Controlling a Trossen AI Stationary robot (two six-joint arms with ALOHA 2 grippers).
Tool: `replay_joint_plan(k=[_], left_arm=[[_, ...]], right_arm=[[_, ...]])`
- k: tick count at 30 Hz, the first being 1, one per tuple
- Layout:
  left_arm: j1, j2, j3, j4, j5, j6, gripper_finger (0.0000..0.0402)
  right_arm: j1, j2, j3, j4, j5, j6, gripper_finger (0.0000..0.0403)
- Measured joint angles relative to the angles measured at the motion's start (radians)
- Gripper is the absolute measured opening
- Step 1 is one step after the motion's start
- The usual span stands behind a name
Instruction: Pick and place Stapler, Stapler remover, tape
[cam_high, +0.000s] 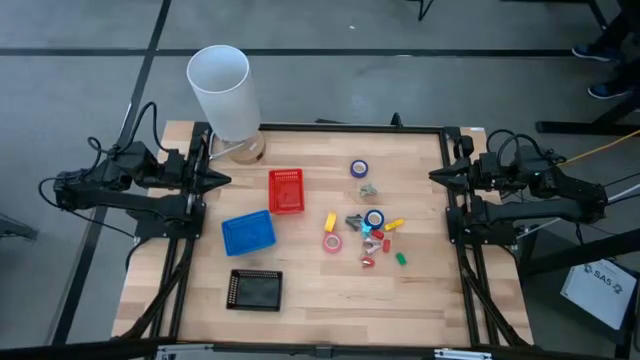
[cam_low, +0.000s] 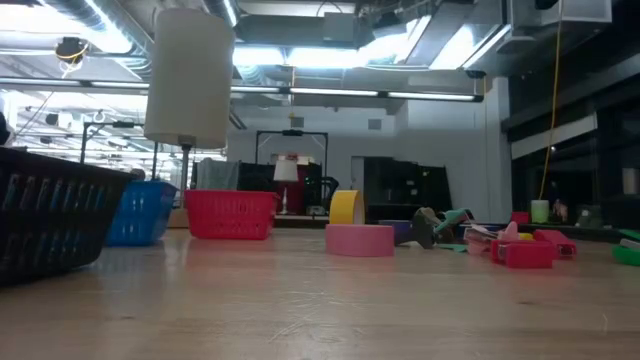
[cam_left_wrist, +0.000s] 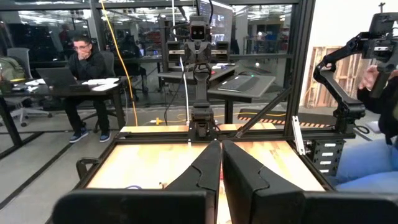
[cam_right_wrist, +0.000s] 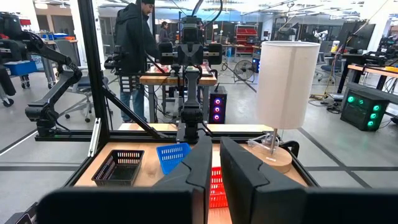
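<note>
Right of the table's centre lie the tape rolls: a blue one (cam_high: 359, 168), a blue-and-white one (cam_high: 374, 218), a yellow one (cam_high: 330, 221) and a pink one (cam_high: 332, 243), which lies flat (cam_low: 360, 239). Among them are a dark, teal-marked claw-like piece (cam_high: 357, 222) and a grey one (cam_high: 367, 188). Small red (cam_high: 379, 240), yellow (cam_high: 396, 224) and green (cam_high: 401, 258) blocky pieces lie beside them. Which is the stapler or the stapler remover I cannot tell. My left gripper (cam_high: 222, 181) is shut and level at the left edge. My right gripper (cam_high: 435, 175) is shut and level at the right edge.
A red basket (cam_high: 285, 190), a blue basket (cam_high: 247, 232) and a black basket (cam_high: 255, 290) stand on the table's left half. A white-shaded lamp (cam_high: 222, 90) stands at the far left corner. Black frame posts (cam_high: 450, 150) border the table. People work at desks beyond it.
</note>
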Motion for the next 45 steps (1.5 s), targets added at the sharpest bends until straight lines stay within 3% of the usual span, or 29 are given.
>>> replay_joint_plan(k=[15, 19, 30, 45], left_arm=[[0.0, 0.0, 0.0, 0.0, 0.0, 0.0, 0.0009], [0.0, 0.0, 0.0, 0.0, 0.0, 0.0, 0.0009], [0.0, 0.0, 0.0, 0.0, 0.0, 0.0, 0.0008], [0.0, 0.0, 0.0, 0.0, 0.0, 0.0, 0.0008]], right_arm=[[0.0, 0.037, 0.0, 0.095, 0.036, 0.064, 0.0036], [0.0, 0.127, 0.0, 0.086, 0.12, 0.061, 0.0036], [-0.001, 0.443, 0.0, 0.065, 0.121, -0.08, 0.0036], [-0.001, 0.668, 0.02, -0.228, 0.087, -0.063, 0.0036]])
